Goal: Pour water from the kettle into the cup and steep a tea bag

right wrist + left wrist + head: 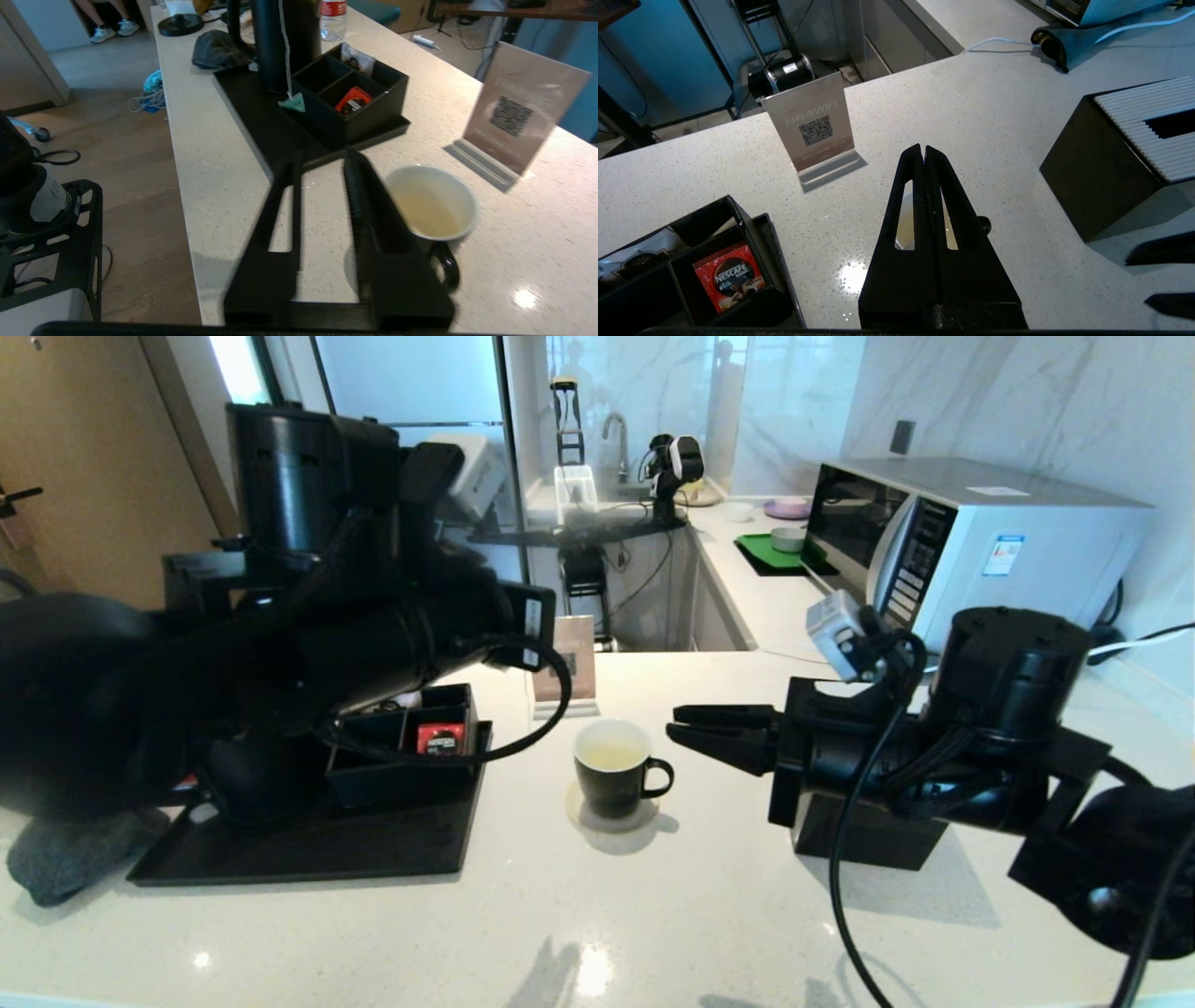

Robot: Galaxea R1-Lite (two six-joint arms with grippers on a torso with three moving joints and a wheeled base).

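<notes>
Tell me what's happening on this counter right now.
A two-armed robot is making tea. The cup sits on the white counter holding pale yellowish liquid. The right gripper, fingers parted and empty, hovers level beside the cup's handle. The left gripper is shut above the cup. The tea bag dangles on its string in front of the kettle, which stands on the black tray.

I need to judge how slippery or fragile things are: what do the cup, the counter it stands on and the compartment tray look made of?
The cup: probably glazed ceramic, with a black outside, a cream inside and a thick rim.
The counter: likely polished stone or quartz, pale, finely speckled, with bright glare spots.
The compartment tray: matte black, perhaps plastic or leatherette; it has flat walls without shine, so I cannot be sure.
</notes>
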